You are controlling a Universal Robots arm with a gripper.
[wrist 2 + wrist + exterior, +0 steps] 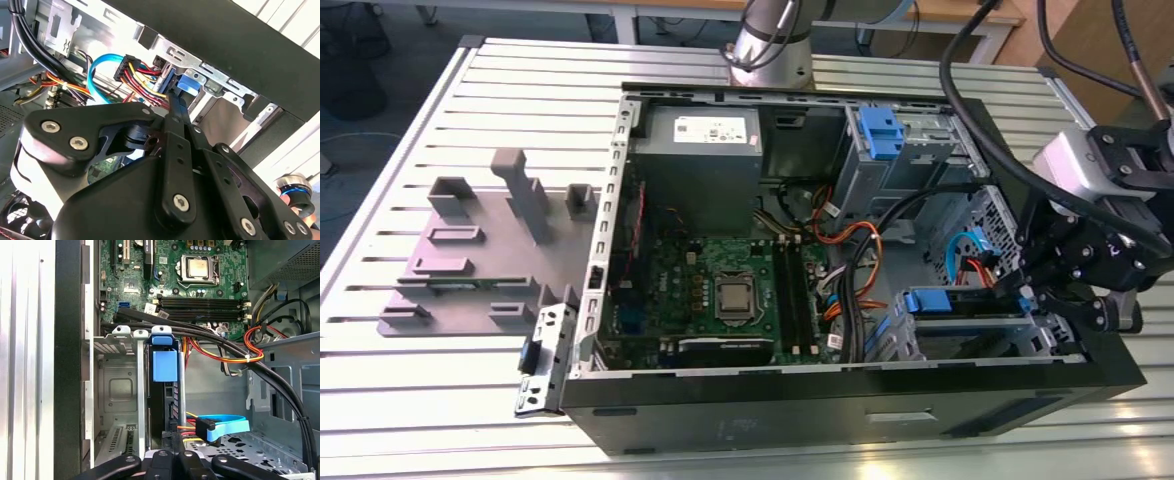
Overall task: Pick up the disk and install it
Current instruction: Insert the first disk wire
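The disk (164,399) stands on edge in the lower drive bay of the open computer case (854,395), and its blue carrier tab (165,365) sticks up from the slot. In the exterior view the same blue tab (927,300) shows at the case's front right. My gripper (176,437) hangs over the end of the disk opposite the tab, fingers pressed together with nothing seen between them. In the second wrist view the gripper (176,102) has its thin tips pointing at the blue tab (187,85). In the exterior view the gripper (1047,295) is by the case's right wall.
Red, yellow and blue cables (220,426) lie close to the fingertips. Thick black cables (235,352) cross above the bay. The motherboard (720,290) and grey power-supply box (700,150) fill the case. A grey plastic stand (480,250) sits on the slatted table at the exterior view's left.
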